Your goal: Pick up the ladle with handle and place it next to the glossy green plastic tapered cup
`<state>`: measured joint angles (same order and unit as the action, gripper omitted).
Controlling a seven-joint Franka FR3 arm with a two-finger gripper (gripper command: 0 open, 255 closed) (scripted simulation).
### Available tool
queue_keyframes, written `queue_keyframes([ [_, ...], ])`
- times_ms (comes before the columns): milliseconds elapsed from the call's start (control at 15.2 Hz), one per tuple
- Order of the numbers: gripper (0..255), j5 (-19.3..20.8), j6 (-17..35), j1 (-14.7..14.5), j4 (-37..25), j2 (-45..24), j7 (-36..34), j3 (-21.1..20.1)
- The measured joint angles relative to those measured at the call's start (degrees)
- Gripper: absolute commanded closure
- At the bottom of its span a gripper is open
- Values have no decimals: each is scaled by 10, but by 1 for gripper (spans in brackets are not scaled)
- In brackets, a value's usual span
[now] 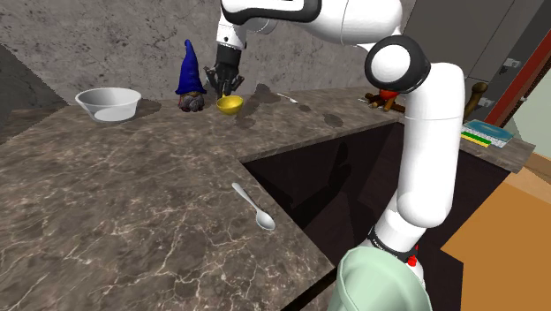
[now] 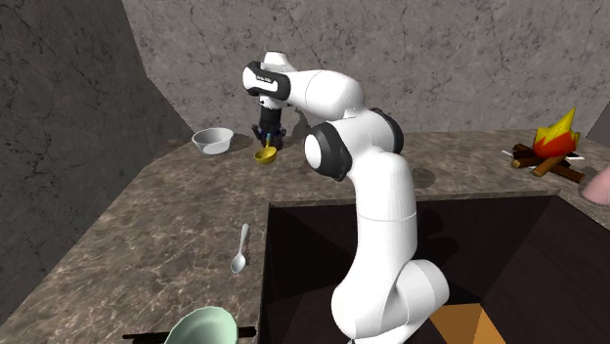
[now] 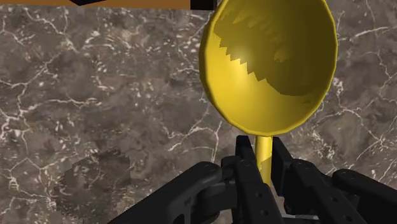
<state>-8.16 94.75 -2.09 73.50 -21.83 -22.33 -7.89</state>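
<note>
My black gripper [image 1: 226,87] [image 2: 268,139] [image 3: 263,156] is shut on the thin handle of a yellow ladle [image 1: 230,104] [image 2: 264,154] [image 3: 267,63]. The ladle's round bowl hangs below the fingers, close over the dark marble counter [image 1: 132,194] near the back wall. Whether the bowl touches the counter I cannot tell. A pale green cup [image 1: 380,283] [image 2: 202,327] stands far from the ladle, at the counter's near end by the robot's stand.
A white bowl [image 1: 108,103] [image 2: 213,140] and a blue-hatted gnome [image 1: 190,78] stand beside the ladle. A metal spoon [image 1: 254,208] [image 2: 240,249] lies mid-counter by the edge of a dark sunken recess [image 1: 353,185]. A toy campfire [image 2: 547,147] sits across the recess.
</note>
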Motion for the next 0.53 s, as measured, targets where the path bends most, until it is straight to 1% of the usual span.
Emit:
queue_keyframes([
  [528, 255, 4, -75, -3, -100, -24, -12, -1],
])
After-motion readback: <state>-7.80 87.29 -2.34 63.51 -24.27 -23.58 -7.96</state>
